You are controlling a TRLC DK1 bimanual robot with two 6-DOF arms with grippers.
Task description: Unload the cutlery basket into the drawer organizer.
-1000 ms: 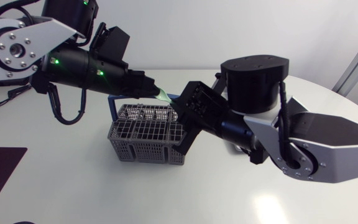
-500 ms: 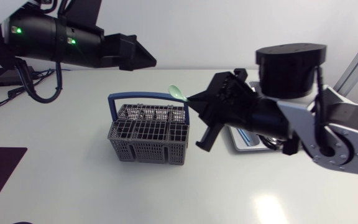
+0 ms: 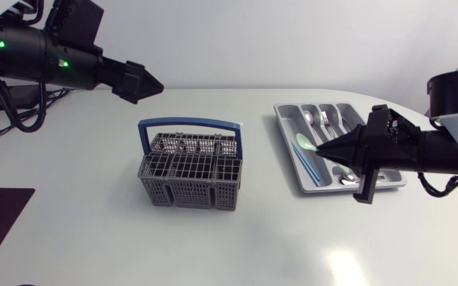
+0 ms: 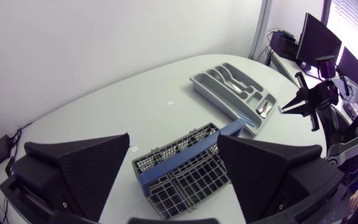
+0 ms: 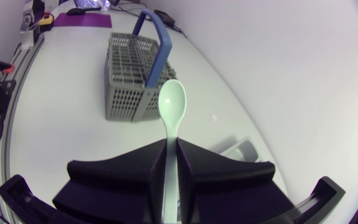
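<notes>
The pale green plastic spoon, smooth oval bowl, sat pinched by its handle in the right gripper, over the grey compartmented plastic organizer tray near the matte white tabletop's right edge. The grey mesh basket, blue arched handle, stood mid-tabletop. The left gripper hung wide open, empty, above the far left corner.

Overhead camera and both wrist cameras share the basket.

Grey plastic cutlery basket, matt lattice; pale green plastic spoon, smooth, glossy; white table, smooth, faint sheen.
</notes>
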